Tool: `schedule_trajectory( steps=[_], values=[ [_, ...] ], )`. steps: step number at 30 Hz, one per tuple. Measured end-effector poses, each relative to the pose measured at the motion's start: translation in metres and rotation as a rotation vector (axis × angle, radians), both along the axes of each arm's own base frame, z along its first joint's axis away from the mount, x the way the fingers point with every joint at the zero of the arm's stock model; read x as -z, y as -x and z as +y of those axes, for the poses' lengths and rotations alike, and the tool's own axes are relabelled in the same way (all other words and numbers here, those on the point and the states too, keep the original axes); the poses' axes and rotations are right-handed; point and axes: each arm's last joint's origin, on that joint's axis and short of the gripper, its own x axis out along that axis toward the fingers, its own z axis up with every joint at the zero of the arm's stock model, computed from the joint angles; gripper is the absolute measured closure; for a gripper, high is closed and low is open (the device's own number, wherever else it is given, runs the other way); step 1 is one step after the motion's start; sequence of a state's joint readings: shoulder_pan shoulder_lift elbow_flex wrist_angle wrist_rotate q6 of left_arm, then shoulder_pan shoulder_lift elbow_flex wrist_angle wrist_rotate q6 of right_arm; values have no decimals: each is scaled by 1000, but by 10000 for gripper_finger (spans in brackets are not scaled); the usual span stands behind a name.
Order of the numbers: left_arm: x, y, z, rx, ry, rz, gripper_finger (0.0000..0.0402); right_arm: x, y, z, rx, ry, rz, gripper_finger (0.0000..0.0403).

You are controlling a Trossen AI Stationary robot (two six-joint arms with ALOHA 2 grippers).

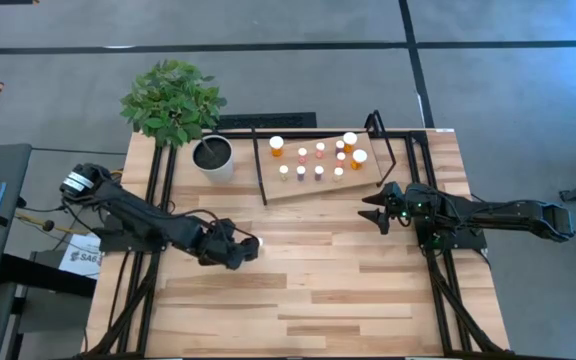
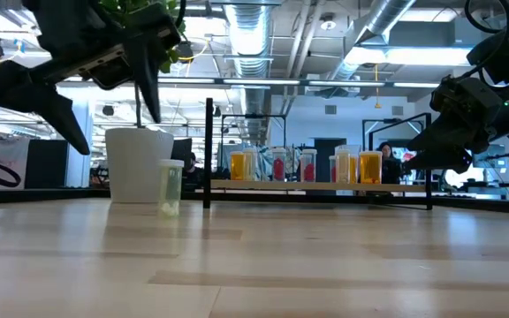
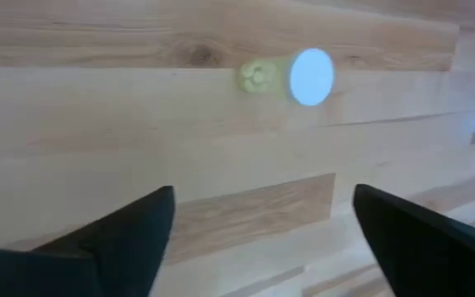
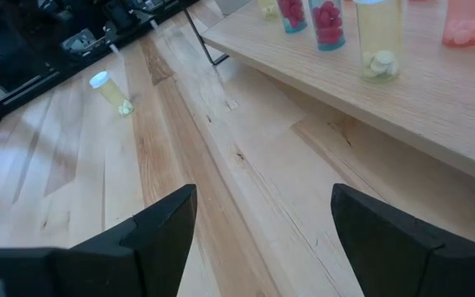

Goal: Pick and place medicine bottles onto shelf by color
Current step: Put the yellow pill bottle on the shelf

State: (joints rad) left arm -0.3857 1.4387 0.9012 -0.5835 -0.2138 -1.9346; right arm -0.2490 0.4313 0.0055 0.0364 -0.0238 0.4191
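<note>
Left gripper (image 1: 248, 247) fingers spread wide, holding nothing, hanging over a pale bottle (image 2: 170, 186) that stands upright alone on the table (image 1: 348, 290), just below them, not touched. Its white cap (image 3: 312, 77) shows in the left wrist view. Right gripper (image 1: 376, 212) fingers apart, empty, waiting near the shelf's (image 1: 298, 186) front right corner. Other bottles (image 1: 318, 160) stand in rows on the shelf: orange, red, pale. Potted plant (image 1: 211, 155) just left of shelf.
</note>
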Motion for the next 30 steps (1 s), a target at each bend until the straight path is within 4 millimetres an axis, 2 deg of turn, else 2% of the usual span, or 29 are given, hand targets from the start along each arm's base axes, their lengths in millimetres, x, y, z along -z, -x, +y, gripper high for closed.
schedule_trajectory(
  steps=[4, 9, 15, 22, 30],
  values=[
    [-1, -4, 6, -26, 9, -22, 7, 0, 0, 0, 0, 0, 0, 102],
    [-13, -11, 13, -58, 7, -35, 13, 0, 0, 0, 0, 0, 1, 102],
    [-24, -20, 27, -102, -24, 48, 3, 0, 0, 0, 0, 0, 0, 102],
    [-18, -61, 40, -63, 0, 199, 2, 0, 0, 0, 0, 0, 1, 102],
    [-5, -90, 52, -7, 11, 353, 2, 0, 0, 0, 0, 0, 1, 102]
  ],
)
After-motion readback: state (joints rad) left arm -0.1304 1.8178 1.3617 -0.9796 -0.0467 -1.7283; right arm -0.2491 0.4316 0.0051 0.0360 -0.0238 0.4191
